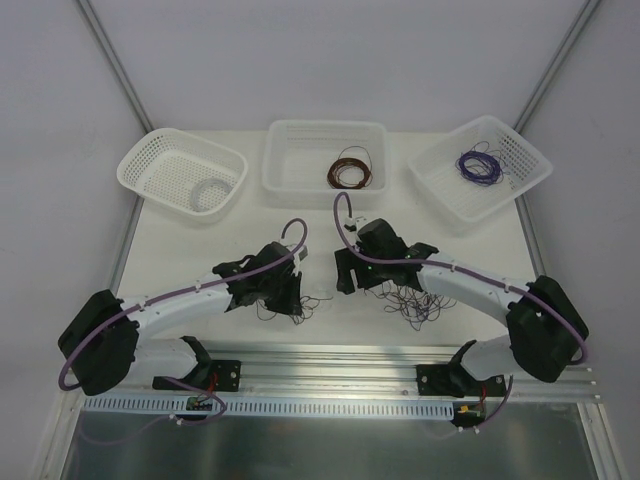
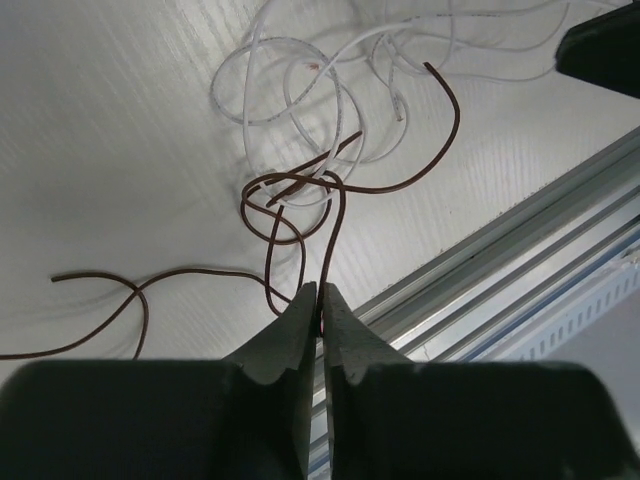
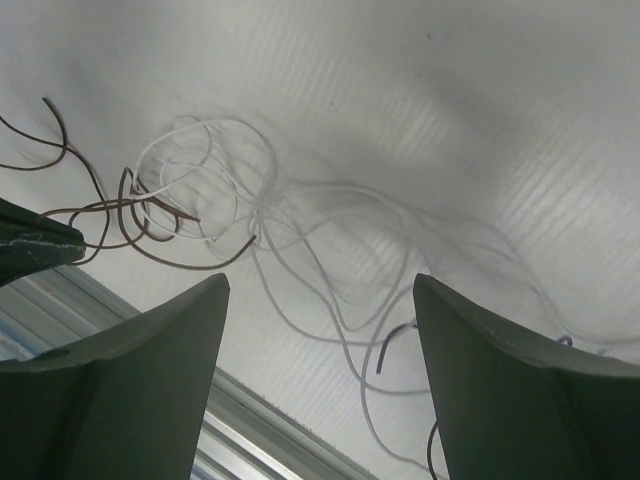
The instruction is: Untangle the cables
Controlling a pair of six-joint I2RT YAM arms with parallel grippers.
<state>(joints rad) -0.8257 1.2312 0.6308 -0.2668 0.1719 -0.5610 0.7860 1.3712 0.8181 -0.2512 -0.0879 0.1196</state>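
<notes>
White table [image 1: 200,240]; mesh basket [image 1: 150,160] at 10 o'clock, holding white wire coil [image 1: 208,192]; middle basket [image 1: 290,165] at 12, brown wire coil [image 1: 349,168]; third basket [image 1: 440,182] at 2, purple wire coil [image 1: 479,165]; aluminium rail [image 1: 330,365] at 6.

This is a robotics lab: a left arm [image 1: 175,302] and a right arm [image 1: 470,283] are bolted to an aluminium rail [image 1: 330,375] along a white worktop [image 1: 250,215]. Plain white panels [image 1: 330,50] on metal struts [image 1: 112,60] box it in, with plastic baskets [image 1: 325,126] lined up behind.

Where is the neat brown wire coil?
From above, the brown coil lies in the middle basket, towards its right side, flanked by the left basket and right basket.
</notes>
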